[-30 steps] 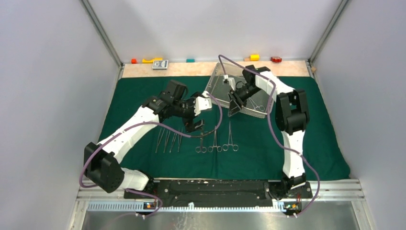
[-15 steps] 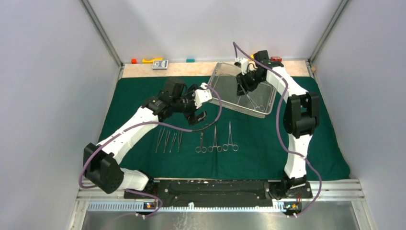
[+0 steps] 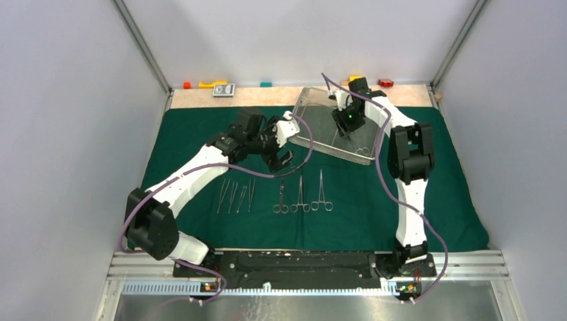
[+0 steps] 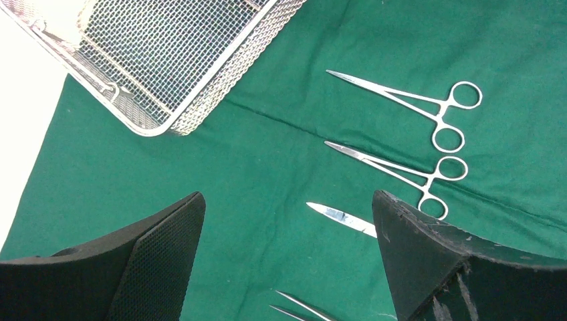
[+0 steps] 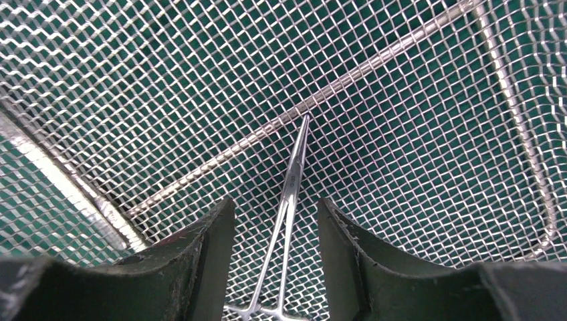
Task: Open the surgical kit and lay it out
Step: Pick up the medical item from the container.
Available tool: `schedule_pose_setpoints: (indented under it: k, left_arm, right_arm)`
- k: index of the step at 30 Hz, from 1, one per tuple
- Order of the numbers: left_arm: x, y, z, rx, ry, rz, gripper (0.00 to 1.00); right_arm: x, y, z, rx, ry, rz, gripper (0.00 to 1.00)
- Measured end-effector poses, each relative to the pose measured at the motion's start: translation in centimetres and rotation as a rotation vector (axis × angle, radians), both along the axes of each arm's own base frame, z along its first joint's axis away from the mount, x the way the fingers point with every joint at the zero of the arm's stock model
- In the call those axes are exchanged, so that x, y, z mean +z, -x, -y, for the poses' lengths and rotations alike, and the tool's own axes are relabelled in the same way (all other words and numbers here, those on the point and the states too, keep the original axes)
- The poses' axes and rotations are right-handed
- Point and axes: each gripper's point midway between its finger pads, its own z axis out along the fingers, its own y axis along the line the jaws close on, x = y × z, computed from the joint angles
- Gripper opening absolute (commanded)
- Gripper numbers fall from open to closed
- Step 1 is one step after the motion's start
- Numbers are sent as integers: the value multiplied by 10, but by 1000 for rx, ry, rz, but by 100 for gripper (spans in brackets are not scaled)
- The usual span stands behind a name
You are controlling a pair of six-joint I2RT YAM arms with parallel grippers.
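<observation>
The dark green cloth (image 3: 401,200) is spread over the table. The wire-mesh tray (image 3: 334,150) sits on it at the back centre. My right gripper (image 3: 344,124) is open and reaches down inside the tray. In the right wrist view its fingers (image 5: 214,247) straddle a ring-handled clamp (image 5: 291,180) lying on the mesh (image 5: 434,134), without touching it. The clamp's ring handles lie in the tray's near corner. Several tweezers (image 3: 234,195) and three ring-handled instruments (image 3: 301,197) lie in a row on the cloth. My left gripper (image 3: 284,159) is open and empty above them, with two clamps (image 4: 428,107) ahead of it.
Small coloured blocks (image 3: 212,84) and a small box (image 3: 224,90) line the wooden strip behind the cloth. A red block (image 3: 385,83) sits at the back right. Grey walls close in both sides. The tray corner (image 4: 154,127) lies just ahead of the left gripper.
The tray still lies flat. My right gripper moved to the tray's far side, then down over the clamp. My left gripper shifted slightly toward the tray.
</observation>
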Motion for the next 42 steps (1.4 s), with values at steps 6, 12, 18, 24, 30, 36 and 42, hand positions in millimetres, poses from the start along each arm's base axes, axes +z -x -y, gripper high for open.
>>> schedule_pose_setpoints:
  k: [6, 12, 18, 24, 30, 36, 42]
  left_arm:
    - [-5, 0, 3, -4, 2, -22, 99]
    - [-3, -1, 5, -9, 14, -14, 99]
    - [-2, -2, 5, -8, 17, -7, 99]
    - [-1, -3, 6, -8, 19, -4, 99]
    - [-1, -3, 6, -11, 22, -4, 99]
    - [2, -2, 7, -17, 28, -3, 99]
    - [7, -4, 13, -32, 46, -7, 99]
  right_arm:
    - [-16, -5, 6, -7, 42, -7, 41]
    - [-19, -7, 7, -7, 45, 5, 29]
    - [-21, -7, 4, 2, 30, 21, 19]
    - [-20, -7, 4, 2, 22, 20, 8]
    - [-19, -10, 6, -5, 17, 17, 0]
    - [-17, -10, 7, -29, -1, 7, 0]
    - [-16, -13, 16, -67, -12, 1, 0]
